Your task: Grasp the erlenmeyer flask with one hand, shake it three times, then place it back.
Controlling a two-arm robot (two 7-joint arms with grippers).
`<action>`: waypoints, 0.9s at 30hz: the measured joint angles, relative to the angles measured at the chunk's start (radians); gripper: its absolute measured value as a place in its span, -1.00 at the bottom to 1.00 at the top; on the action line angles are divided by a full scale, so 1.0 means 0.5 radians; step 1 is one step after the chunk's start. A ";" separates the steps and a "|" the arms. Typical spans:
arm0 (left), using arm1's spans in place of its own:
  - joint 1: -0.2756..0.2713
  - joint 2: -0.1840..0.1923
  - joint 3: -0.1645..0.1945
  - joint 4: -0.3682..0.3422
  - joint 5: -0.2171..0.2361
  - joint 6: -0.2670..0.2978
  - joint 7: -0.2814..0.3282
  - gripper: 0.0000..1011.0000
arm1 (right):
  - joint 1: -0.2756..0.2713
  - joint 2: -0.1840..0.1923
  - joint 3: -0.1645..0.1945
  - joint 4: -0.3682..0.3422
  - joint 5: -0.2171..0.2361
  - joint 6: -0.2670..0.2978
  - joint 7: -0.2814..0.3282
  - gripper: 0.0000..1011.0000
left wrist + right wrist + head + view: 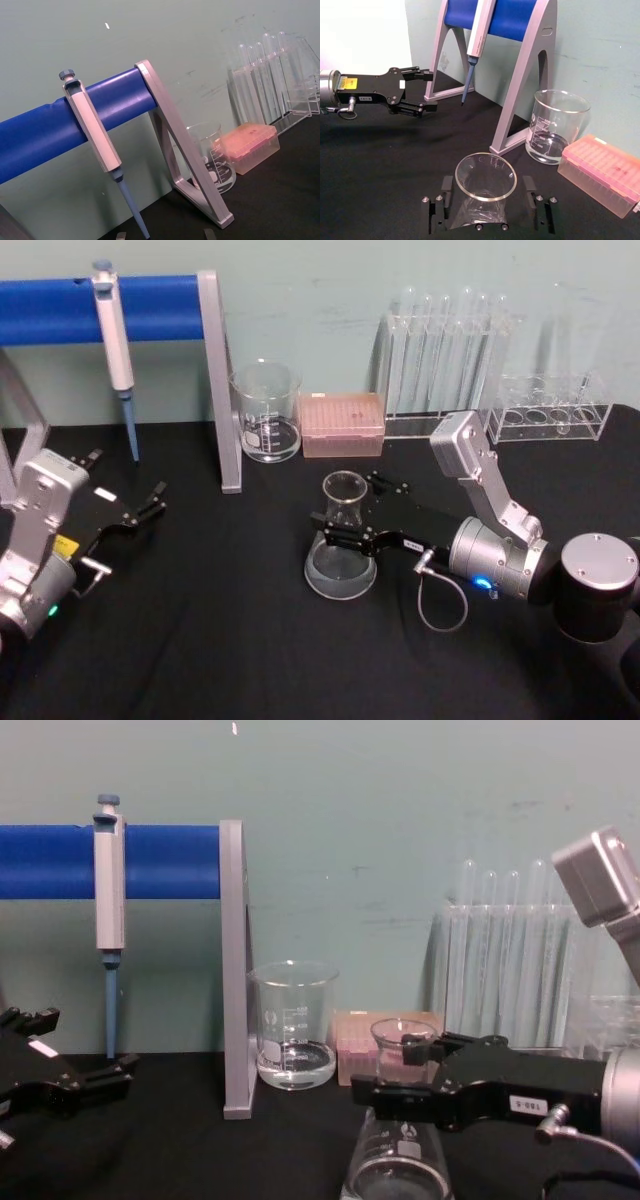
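Head view reference. Right hand [352,508]: reaches in from the right and straddles the neck of the erlenmeyer flask [342,560]; jaws spread, one on each side, apparently not clamped on the glass. Erlenmeyer flask: stands upright on the black table [200,640], near its middle.

Status, as judged: approach complete. Remaining: close, lift, shake three times, set back down.

Left gripper [140,508]: parked at the left, jaws apart.

Contents:
- Erlenmeyer flask: holds a shallow layer of clear liquid.
- Beaker [268,425], behind: holds a little clear liquid too.
- Test tubes [440,350] in the rack: look empty.
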 joint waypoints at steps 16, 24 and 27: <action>0.000 0.000 0.000 0.000 0.000 0.000 0.000 0.98 | -0.001 0.001 0.000 -0.002 0.002 0.003 0.000 -0.11; 0.000 0.000 0.000 0.000 0.000 0.000 0.000 0.98 | -0.012 -0.001 0.019 -0.021 0.004 0.002 -0.011 -0.11; 0.000 0.000 0.000 0.000 0.000 0.000 0.000 0.98 | -0.020 0.000 0.042 -0.060 0.010 0.026 -0.038 -0.11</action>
